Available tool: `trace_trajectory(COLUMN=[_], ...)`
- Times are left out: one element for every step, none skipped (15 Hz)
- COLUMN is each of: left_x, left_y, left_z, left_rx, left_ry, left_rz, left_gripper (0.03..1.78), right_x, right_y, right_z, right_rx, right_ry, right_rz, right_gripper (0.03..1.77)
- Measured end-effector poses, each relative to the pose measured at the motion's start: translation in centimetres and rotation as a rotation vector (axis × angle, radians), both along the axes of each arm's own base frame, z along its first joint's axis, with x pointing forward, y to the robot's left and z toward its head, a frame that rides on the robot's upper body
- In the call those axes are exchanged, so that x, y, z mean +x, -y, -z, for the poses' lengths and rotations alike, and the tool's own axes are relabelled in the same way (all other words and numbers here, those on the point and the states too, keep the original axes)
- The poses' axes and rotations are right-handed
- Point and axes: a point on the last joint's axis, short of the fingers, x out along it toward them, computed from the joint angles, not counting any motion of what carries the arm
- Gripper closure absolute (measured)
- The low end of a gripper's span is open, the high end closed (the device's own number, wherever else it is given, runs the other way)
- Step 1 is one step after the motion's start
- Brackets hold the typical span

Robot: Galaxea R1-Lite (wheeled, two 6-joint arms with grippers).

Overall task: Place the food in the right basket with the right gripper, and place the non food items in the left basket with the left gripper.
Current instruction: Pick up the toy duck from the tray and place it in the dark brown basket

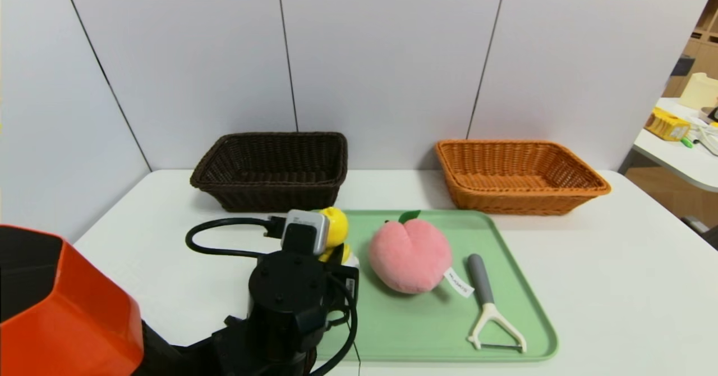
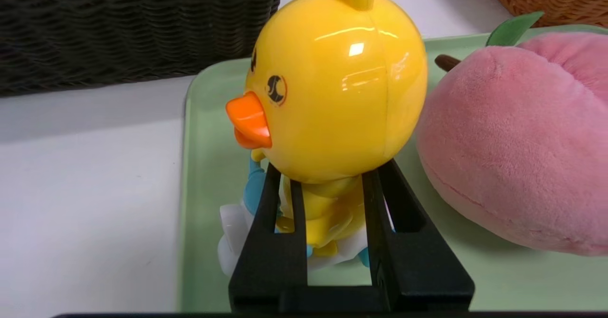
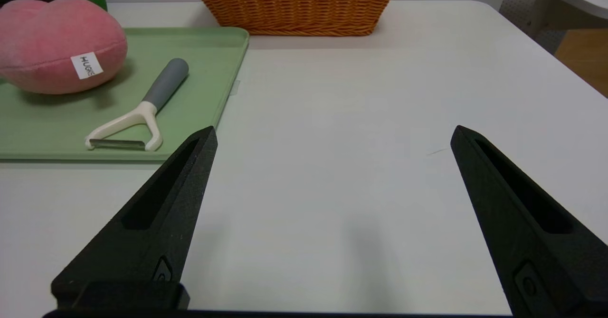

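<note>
Fingers of the left gripper clamp the body of a yellow duck toy just below its round head, one black finger on each side, with the toy standing upright at the left edge of a green tray on a white table. Directly to the right of that gripper lies a pink plush peach, close beside the duck; the wrist view does not show whether the two touch. Farther right of the gripper, past the peach, a peeler with a grey handle rests flat on the tray, apart from the peach. Beyond the gripper and slightly to its left stands the dark basket, just behind the tray's far left corner. Well off to the gripper's right, beyond the tray's far right corner, stands the orange basket. The right gripper is parked low over bare table to the right of the tray, its two fingers spread wide with nothing between them; the peeler lies ahead of it to its left and the orange basket straight ahead.
</note>
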Motion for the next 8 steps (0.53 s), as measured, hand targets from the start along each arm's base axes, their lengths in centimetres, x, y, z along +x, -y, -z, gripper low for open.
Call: trace_trajectory(left_x=[-0.1,-0.2,-0.2,0.1,0.5,1.1,1.8,2.6], left_y=[-0.1,-0.2,-0.3,-0.5,-0.7,-1.0,-1.2,-1.5], left_z=[-0.6,-1.4,-2.2,-3.2,-4.1,-5.0,-5.9,-6.9], left_rx=[0.012,0.017,0.025,0.033,0.049,0.059,0.069,0.074], left_ry=[0.018,0.038,0.057,0.075,0.087,0.099,0.110,0.130], left_rz=[0.004,0.007,0.008,0.003,-0.009,-0.025,-0.037,-0.046], left_gripper=[1.44,1.45,1.44,1.45,1.45,1.44,1.44,1.44], right_x=[0.0,0.0,0.0,0.0,0.0,0.0,0.0,0.0], right_y=[0.0,0.0,0.0,0.0,0.0,0.0,0.0,0.0], right_z=[0.0,0.0,0.0,0.0,0.0,0.0,0.0,0.0], right_rx=[0.000,0.000,0.000,0.000,0.000,0.000,0.000,0.000], right_ry=[0.000,0.000,0.000,0.000,0.000,0.000,0.000,0.000], right_rz=[0.000,0.000,0.000,0.000,0.000,0.000,0.000,0.000], right_gripper=[0.10,0.10,0.10,0.10,0.10,0.10,0.10,0.10])
